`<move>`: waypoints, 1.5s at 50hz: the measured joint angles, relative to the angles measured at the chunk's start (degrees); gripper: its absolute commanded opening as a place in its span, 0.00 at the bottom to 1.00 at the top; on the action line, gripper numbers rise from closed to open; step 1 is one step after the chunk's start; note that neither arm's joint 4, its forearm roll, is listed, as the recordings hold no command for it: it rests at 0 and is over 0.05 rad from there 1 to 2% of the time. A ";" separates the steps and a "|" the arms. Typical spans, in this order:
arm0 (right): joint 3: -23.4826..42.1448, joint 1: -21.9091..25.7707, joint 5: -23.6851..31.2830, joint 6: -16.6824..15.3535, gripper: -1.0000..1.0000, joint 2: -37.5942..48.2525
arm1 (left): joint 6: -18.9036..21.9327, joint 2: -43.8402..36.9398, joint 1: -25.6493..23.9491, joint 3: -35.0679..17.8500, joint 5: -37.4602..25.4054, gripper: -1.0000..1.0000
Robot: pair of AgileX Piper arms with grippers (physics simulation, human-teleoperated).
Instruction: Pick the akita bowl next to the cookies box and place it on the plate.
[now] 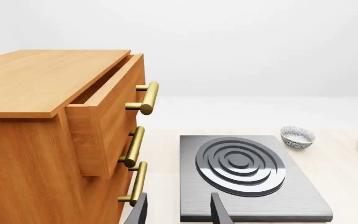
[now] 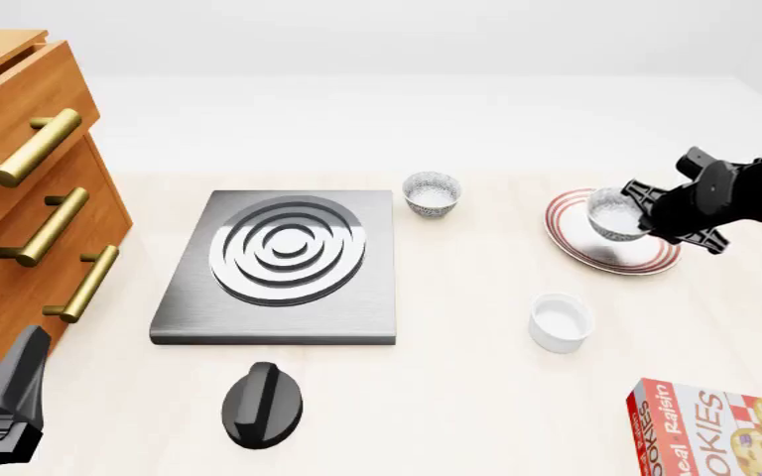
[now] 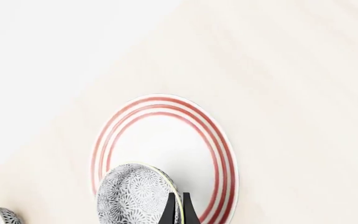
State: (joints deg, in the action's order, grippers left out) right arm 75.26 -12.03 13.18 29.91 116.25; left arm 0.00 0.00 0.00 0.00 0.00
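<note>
the right gripper (image 2: 635,220), pinching the akita bowl's (image 2: 611,213) rim, holds it directly over the plate (image 2: 579,248); straight down seats it.

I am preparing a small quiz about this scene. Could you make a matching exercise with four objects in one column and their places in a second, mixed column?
Things:
1. patterned bowl in the right gripper
2. second patterned bowl
3. white cup
4. cookies box

Places:
A. near right corner of the front view
B. over the plate
C. just beyond the stove plate's far right corner
D. on the table between the plate and the cookies box

Pairs: 1-B, 2-C, 3-D, 4-A
</note>
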 measured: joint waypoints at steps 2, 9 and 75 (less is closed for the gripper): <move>0.13 0.02 -0.07 0.00 0.00 0.23 | 0.00 0.00 0.00 0.00 0.00 1.00; 0.42 0.04 -0.38 -0.02 0.00 1.01 | 0.00 0.00 0.00 0.00 0.00 1.00; -3.45 -1.26 -2.41 -0.45 1.00 -0.23 | 0.00 0.00 0.00 0.00 0.00 1.00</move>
State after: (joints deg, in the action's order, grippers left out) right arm 71.81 -13.29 10.77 29.46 116.02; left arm 0.00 0.00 0.00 0.00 0.00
